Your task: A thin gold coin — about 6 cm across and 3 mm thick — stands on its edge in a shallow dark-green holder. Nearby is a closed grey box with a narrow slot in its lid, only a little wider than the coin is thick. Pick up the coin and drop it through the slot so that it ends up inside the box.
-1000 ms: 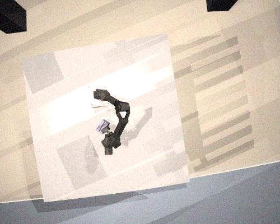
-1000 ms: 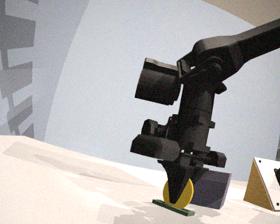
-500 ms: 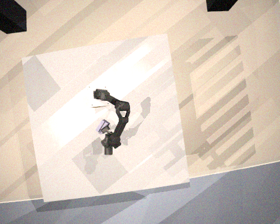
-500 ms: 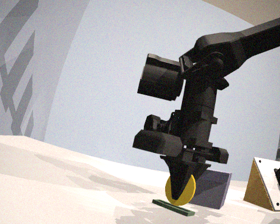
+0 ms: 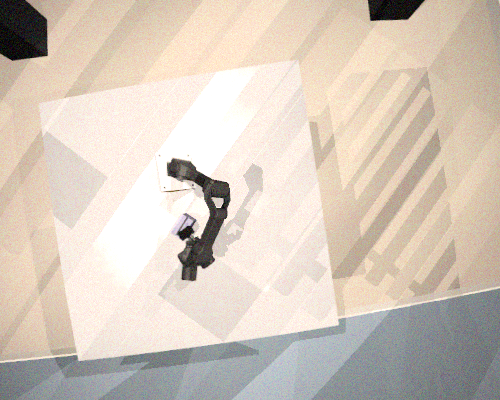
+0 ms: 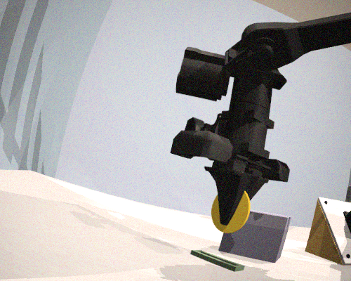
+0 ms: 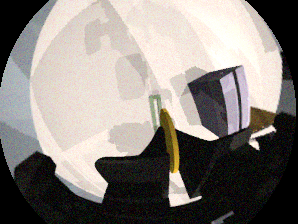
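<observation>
Black, the end effector (image 6: 226, 222) (image 7: 162, 128) grips the upright gold coin (image 6: 243, 211) (image 7: 172, 141) between its fingers, lifted clear of the green holder (image 6: 217, 260) (image 7: 151, 112). Beyond stands the grey box (image 5: 180, 223) (image 6: 260, 237) (image 7: 212, 107), its slotted lid facing up, on the pale desk (image 5: 134, 310) (image 6: 76, 239) (image 7: 75, 105).

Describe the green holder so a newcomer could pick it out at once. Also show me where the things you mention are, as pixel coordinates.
On the pale tabletop (image 5: 134, 310) (image 6: 59, 225), find the black gripper (image 6: 231, 214) (image 7: 162, 128) pointing down with the gold coin (image 6: 242, 211) (image 7: 172, 145) between its fingers. Just below the coin in the exterior view lies the holder (image 6: 213, 260) (image 7: 152, 112), a low, narrow dark-green strip with a long groove. The grey box (image 6: 259, 239) (image 7: 210, 110) beside it stands far taller.
</observation>
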Robot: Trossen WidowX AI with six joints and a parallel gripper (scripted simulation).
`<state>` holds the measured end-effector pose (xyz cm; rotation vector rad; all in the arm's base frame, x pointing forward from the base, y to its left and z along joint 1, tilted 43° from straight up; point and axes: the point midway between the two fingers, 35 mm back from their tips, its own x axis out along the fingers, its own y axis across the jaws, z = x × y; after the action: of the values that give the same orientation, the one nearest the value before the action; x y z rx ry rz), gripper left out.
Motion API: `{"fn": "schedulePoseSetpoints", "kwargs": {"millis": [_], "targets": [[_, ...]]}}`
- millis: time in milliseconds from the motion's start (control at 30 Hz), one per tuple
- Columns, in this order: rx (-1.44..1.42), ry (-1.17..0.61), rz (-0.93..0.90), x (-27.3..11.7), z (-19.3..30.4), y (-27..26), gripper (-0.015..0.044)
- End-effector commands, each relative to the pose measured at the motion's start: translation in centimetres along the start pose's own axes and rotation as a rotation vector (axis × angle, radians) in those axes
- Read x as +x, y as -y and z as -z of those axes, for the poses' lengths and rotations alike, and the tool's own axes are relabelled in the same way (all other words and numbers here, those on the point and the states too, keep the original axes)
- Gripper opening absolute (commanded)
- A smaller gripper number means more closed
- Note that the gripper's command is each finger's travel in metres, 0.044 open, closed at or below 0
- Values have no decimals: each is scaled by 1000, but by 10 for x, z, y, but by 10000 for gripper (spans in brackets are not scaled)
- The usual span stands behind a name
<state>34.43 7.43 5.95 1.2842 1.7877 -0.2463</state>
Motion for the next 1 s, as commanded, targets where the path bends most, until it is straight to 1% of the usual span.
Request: {"fn": "schedulePoseSetpoints", "kwargs": {"millis": [0, 433, 567, 967], "targets": [[-6, 1, 0, -13, -1, -1, 0], [-6, -13, -5, -46, 1, 0, 0], [-10, -14, -6, -50, 1, 1, 0], [-350, -13, -8, -51, -4, 7, 0]]}}
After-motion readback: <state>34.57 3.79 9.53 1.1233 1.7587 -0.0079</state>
